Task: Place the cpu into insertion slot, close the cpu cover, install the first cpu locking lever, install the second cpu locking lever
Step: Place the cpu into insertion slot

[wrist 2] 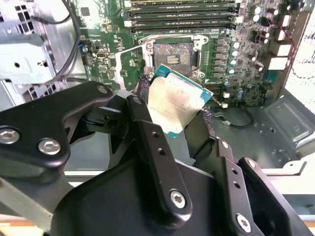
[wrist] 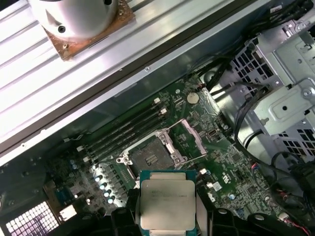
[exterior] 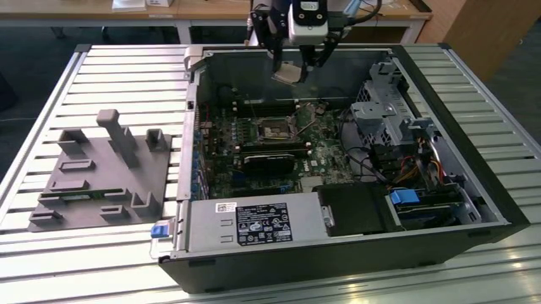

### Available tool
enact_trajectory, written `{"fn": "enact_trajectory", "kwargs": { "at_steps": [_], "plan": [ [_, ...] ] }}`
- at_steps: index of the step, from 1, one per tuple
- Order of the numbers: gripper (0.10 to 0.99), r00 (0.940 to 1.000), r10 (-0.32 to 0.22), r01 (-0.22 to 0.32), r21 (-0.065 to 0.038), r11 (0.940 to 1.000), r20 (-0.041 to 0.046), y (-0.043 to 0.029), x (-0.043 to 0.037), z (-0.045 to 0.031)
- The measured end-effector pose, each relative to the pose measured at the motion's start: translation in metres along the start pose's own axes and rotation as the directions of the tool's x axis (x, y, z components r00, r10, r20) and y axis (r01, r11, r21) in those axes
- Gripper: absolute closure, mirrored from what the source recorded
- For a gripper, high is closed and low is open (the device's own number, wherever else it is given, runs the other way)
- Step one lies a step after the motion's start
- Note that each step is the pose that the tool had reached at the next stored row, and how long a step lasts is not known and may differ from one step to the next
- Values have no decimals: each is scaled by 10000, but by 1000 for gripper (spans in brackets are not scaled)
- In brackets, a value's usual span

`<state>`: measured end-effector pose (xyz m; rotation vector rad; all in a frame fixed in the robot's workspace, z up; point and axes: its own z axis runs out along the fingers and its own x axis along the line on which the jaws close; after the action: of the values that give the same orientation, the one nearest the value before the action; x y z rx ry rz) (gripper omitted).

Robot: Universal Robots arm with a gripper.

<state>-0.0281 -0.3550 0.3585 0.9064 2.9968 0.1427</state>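
While the chip (wrist: pixel 167 204) is held clamped in the gripper (exterior: pixel 294 68) over the far side of the open case (exterior: pixel 473 190), the socket (wrist: pixel 147 158) is seen empty and its cover (wrist: pixel 191 138) raised. No step is judged finished.

In the exterior view the arm (exterior: pixel 292 19) runs off the picture's top edge, so I see nothing above its wrist. The cpu (exterior: pixel 287 75), near the far wall of the case (exterior: pixel 338 266), is only a small pale patch to me, and I can't tell how the fingers meet it. The insertion slot (exterior: pixel 275 128) is too small for me to make out contacts or levers. In the second wrist view the black linkage of the gripper (wrist 2: pixel 174 105) hides one corner of the cpu and part of the motherboard (wrist 2: pixel 106 49). In the first wrist view the picture's edge cuts off one side of the cpu, and the fingers (wrist: pixel 130 216) gripping it are mostly out of frame.
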Motion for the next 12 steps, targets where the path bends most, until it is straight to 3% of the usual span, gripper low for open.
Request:
{"fn": "enact_trajectory", "kwargs": {
  "at_steps": [12],
  "plan": [
    [549,9915,1299,-1298,-30,9915,118,1,3,13]
  ]
}}
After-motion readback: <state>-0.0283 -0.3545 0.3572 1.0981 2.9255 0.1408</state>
